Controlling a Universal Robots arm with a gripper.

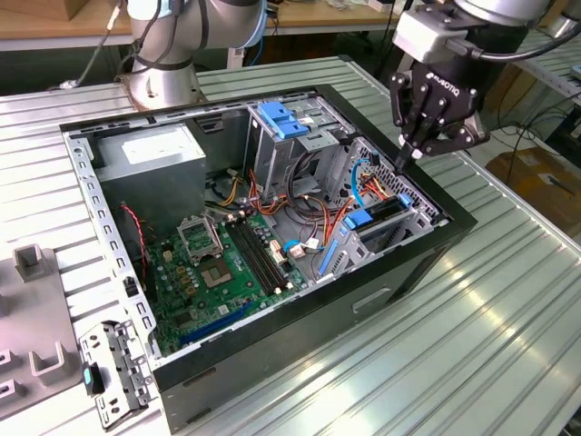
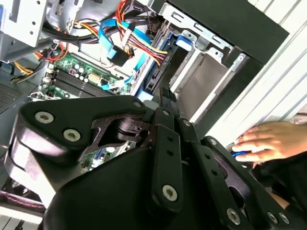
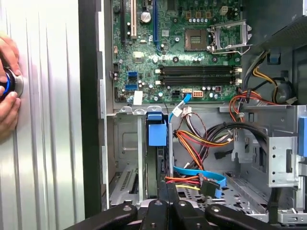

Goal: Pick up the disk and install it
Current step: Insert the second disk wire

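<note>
Far left in the exterior view: grey plastic fixtures (image 1: 36,359) on the ribbed metal tabletop (image 1: 508,300), plus a loose metal bracket (image 1: 113,372) just beside the case corner.

Next: open computer case (image 1: 272,363) lying on its side, black walls, lid off.

Inside, left to right:
- grey power supply box (image 1: 150,154) with white sticker, at the far corner
- green motherboard (image 1: 222,263), bare CPU socket and dark memory slots
- metal drive cage (image 1: 290,145) topped by a blue latch plate (image 1: 283,120)
- tangle of red, yellow, orange and blue cables (image 1: 318,204)

Disk (image 1: 381,222) already seated in the bay at the case's right end, standing on edge, blue rail end (image 1: 359,218) facing the cables. Same blue tab (image 3: 156,133) in the first wrist view, at the mouth of the slot.

Gripper (image 1: 406,156) just above and right of the disk, over the case rim, pointing down. Fingers pinched together, nothing between them; same in both wrist views (image 3: 165,189) (image 2: 165,96). Apart from the disk, not touching it.

Person's hand (image 2: 261,141) on the tabletop outside the case, fingers around a round blue button (image 3: 8,84).
</note>
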